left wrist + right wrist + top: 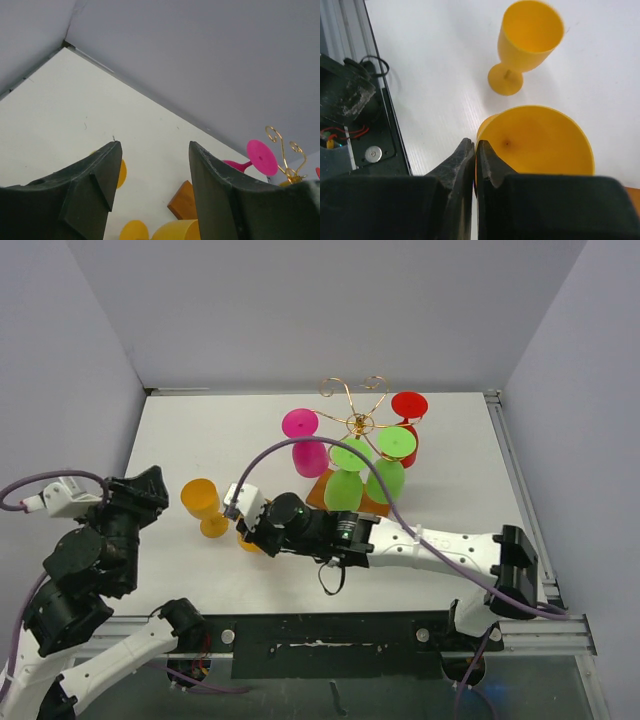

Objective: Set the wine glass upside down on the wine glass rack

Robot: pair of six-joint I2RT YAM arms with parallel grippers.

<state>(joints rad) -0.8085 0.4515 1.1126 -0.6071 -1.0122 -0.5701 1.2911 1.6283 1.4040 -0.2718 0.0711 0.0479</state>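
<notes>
- Toward the front edge of the table (pixel 200 430), left of centre: yellow wine glass (pixel 540 145), mouth open to the wrist camera, rim wall pinched between the closed jaws of the right gripper (pixel 475 147).
- Whether standing on the table or lifted off it, impossible to tell.
- Just beside it, on the side of the left edge: second yellow glass (pixel 530 40), upright on its foot, free of both grippers.
- Toward the back edge, right of centre: wine glass rack (pixel 360 423), gold wire arms fanned out above a brown wooden base, apart from the gripped glass.
- Already hanging upside down on the rack: pink glass (pixel 305 440), two green glasses (pixel 345 475) and red glass (pixel 408 420), feet up, bowls down.
- Near the left edge: left gripper (pixel 155 145), jaws apart with nothing between them, above the table and pointed across it toward the rack.
</notes>
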